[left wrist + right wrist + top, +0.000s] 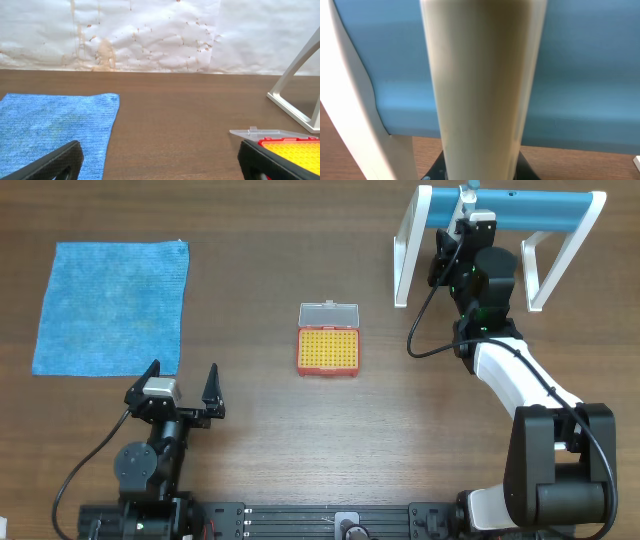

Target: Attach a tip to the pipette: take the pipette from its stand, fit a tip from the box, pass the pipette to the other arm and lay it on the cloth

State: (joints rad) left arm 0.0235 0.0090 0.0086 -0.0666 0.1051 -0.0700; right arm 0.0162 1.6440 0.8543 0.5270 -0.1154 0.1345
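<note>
Closest to us is the pipette (pixel 480 90), its smooth cream barrel upright and right against the right arm's wrist camera. The blue bar of the stand (pixel 510 210) runs just behind it. From above, we see the right claw (pixel 463 220) up at that stand, at the spot where the pipette hangs. We cannot tell whether it has closed on the barrel or only sits around it.

At the middle of the worktop (pixel 400 430), a brown wood-grain surface, sits the tip box (pixel 328 352). It is a small orange-red rectangle with a yellow grid of tips, and its clear plastic lid (pixel 329 311) is folded back on the far side. The stand is to the right of the box and farther from the arm bases. It is a round blue bar carried on angled white legs.

The cloth (pixel 112 308) lies flat well to the left of the box, a blue square with a fine woven nap and slightly uneven edges.

The left claw (pixel 180 383) is spread wide and holds nothing. It is to the left of the box and nearer the arm bases, by the cloth's near corner. Its black fingers (pixel 55 162) touch neither cloth nor box.
</note>
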